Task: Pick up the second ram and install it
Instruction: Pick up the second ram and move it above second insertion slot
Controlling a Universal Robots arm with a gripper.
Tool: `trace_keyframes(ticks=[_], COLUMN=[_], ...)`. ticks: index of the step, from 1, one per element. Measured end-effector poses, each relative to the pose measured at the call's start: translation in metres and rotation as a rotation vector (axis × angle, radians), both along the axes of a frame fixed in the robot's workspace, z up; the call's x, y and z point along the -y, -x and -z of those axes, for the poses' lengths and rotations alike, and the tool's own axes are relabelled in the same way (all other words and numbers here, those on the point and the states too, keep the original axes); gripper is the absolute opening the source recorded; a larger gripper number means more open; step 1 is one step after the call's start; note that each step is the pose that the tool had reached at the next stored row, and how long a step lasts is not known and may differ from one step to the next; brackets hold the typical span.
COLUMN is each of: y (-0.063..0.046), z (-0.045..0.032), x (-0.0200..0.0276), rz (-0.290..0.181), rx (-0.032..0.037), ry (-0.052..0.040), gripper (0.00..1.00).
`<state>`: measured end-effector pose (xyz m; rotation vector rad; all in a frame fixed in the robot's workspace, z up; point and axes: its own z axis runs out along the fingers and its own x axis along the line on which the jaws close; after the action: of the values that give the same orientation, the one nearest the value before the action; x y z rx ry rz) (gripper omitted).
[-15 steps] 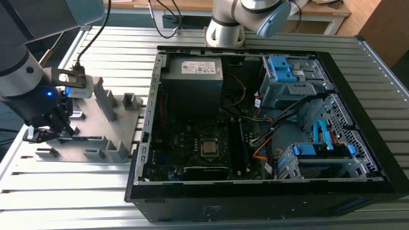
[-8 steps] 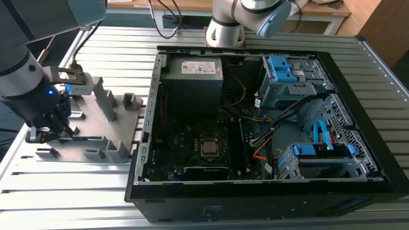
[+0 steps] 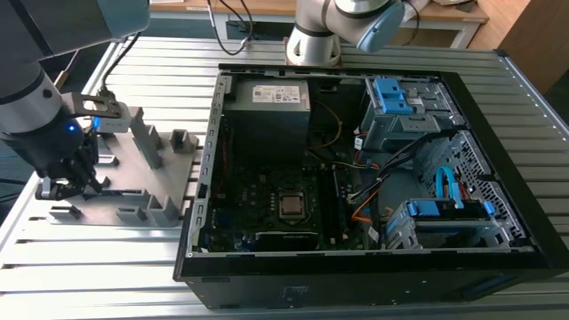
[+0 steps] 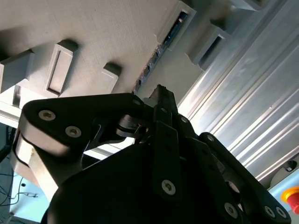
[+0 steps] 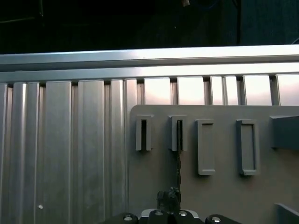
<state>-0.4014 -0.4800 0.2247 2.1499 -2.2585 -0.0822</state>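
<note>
The second ram [image 5: 178, 158] is a thin, dark, card-flat strip standing on edge in a narrow slotted socket of the grey fixture [image 5: 149, 186]. In the second wrist view the strip [image 4: 152, 65] shows tiny chips along its face. It runs from the socket straight to the tool [image 5: 170, 199], whose black metal fingertips are drawn together and pinched on the strip's near end.

The fixture is a matte, finely grained plastic plate with raised rectangular sockets and blocky upright ribs. It lies flat on the worktop [image 5: 60, 154], a bed of long, ribbed, shiny aluminium slats.

In the exterior view the tool [image 3: 66, 190] hangs from a thick dark arm low over the fixture [image 3: 169, 163], at the exterior view's left. Just beside the fixture, toward that view's right, an open black computer case [image 3: 356, 280] lies on its side. Inside it are a dark circuit board, loose cables and blue plastic drive brackets [image 3: 391, 93].
</note>
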Motion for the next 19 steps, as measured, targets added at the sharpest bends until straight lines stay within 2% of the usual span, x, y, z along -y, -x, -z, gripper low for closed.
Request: trace_keyframes(ticks=[3, 5, 7, 16, 18, 19], y=[0.0000, -0.0001, 0.0000, 0.0000, 0.0000, 0.0000], z=[0.0007, 0.0011, 0.0013, 0.0015, 0.0014, 0.0014], x=[-0.0003, -0.0003, -0.0004, -0.0004, -0.0004, -0.0004], rz=[-0.027, -0.037, -0.041, -0.041, -0.041, -0.041], rx=[0.0000, 0.0003, 0.0004, 0.0005, 0.0005, 0.0005], ry=[-0.0077, -0.0238, -0.0353, -0.0371, -0.0372, -0.0373], gripper=[0.10, 0.10, 0.10, 0.10, 0.11, 0.17])
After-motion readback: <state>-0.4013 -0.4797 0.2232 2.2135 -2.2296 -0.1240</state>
